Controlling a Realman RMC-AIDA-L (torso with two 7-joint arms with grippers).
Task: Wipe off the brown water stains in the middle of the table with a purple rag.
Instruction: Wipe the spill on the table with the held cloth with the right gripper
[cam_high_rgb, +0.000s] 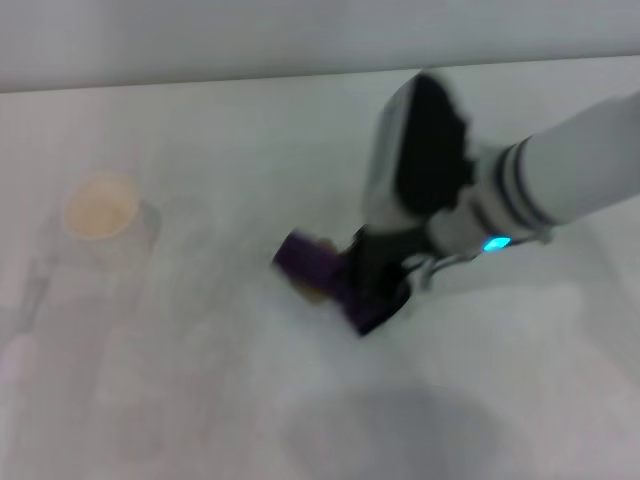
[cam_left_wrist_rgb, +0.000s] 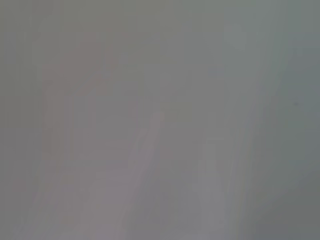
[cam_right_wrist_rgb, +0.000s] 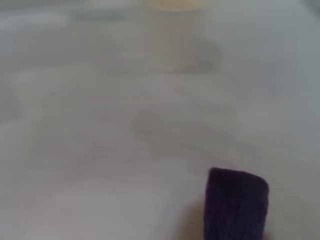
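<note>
right gripper (cam_high_rgb: 372, 285): pinching the purple rag (cam_high_rgb: 318, 262), pressed on the table (cam_high_rgb: 200, 380)
stain (cam_high_rgb: 312, 292): brown, under rag edge
cup (cam_high_rgb: 100, 210): well left of rag
left gripper: unseen

1. The rag (cam_high_rgb: 318, 262) lies on the bench (cam_high_rgb: 200, 400) near its middle.
2. The stain (cam_high_rgb: 312, 292) sits under the rag's near edge.
3. The right end effector (cam_high_rgb: 375, 280) is just right of the rag, touching it.
4. A cup (cam_high_rgb: 100, 212) stands far left.

Pale grey wall (cam_high_rgb: 200, 40) behind (plain), soft even light
</note>
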